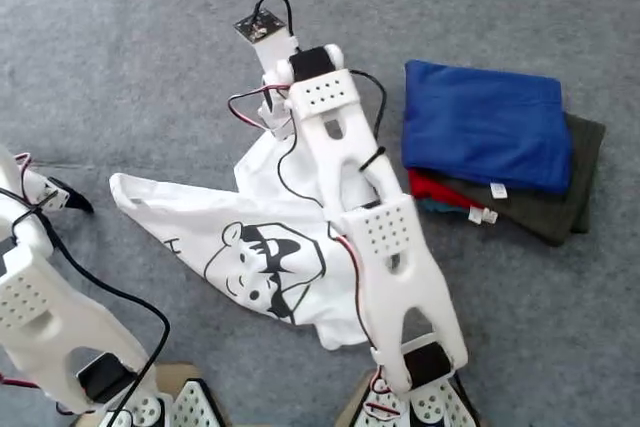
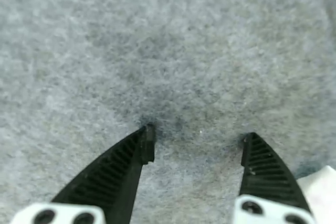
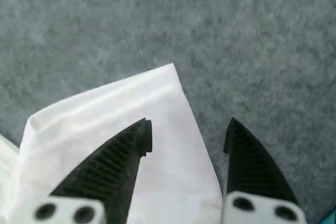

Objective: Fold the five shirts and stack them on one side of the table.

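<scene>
- Hovering over a folded-over corner of the white shirt (image 1: 270, 257), the right gripper (image 3: 189, 124) has its jaws spread wide and grasps nothing. One finger (image 3: 121, 150) is above the white cloth, and the other is above the bare grey worktop (image 1: 120, 67) just beside the shirt's edge.
- The left gripper (image 2: 199, 134) sits near the worktop's left edge, jaws likewise wide apart and empty. Its tips are low over the grey felt, and I cannot tell whether they touch it. A bit of white cloth lies just beside one finger.
- The white shirt lies unfolded and rumpled, print up, mid-worktop toward the near edge, partly under the right arm.
- Near the right edge lies a stack of folded shirts, with the blue shirt (image 1: 485, 122) on top and the dark olive shirt (image 1: 580, 177) beneath. The red shirt (image 1: 430, 187) and the teal shirt (image 1: 440, 207) peek out at the near side.
</scene>
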